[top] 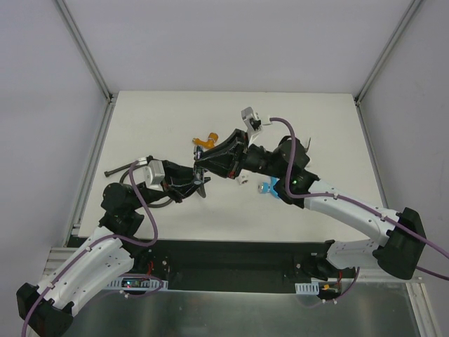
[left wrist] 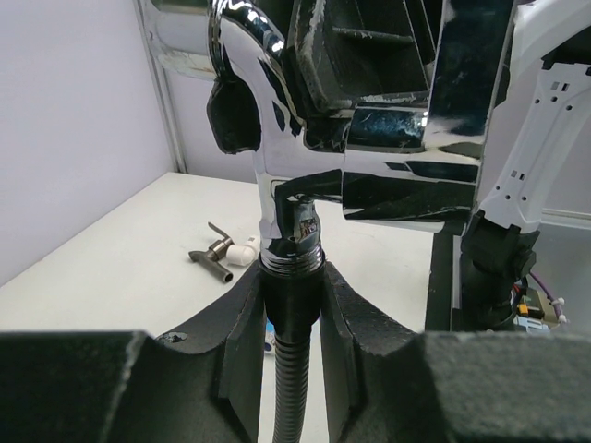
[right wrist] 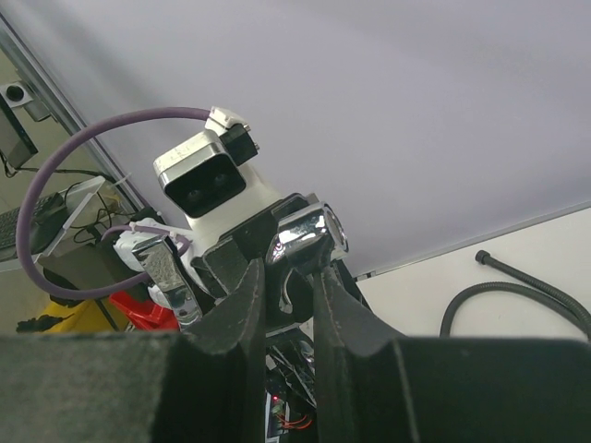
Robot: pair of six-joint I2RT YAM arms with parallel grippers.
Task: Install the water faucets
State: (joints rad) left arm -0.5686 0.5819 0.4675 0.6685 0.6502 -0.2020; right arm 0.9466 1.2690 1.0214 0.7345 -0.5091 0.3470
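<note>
The chrome faucet is held in the air between both grippers. My right gripper is shut on its body. My left gripper is shut on the black end fitting of the dark flexible hose, which meets the faucet's threaded base. In the top view the grippers meet mid-table, left and right. The orange-brass faucet lies just behind them. The blue faucet lies under my right arm. The dark grey-brown faucet lies on the table with a white elbow.
The hose loops over the table's left side and shows in the right wrist view. A white elbow fitting lies next to the blue faucet. White walls with metal posts enclose the table.
</note>
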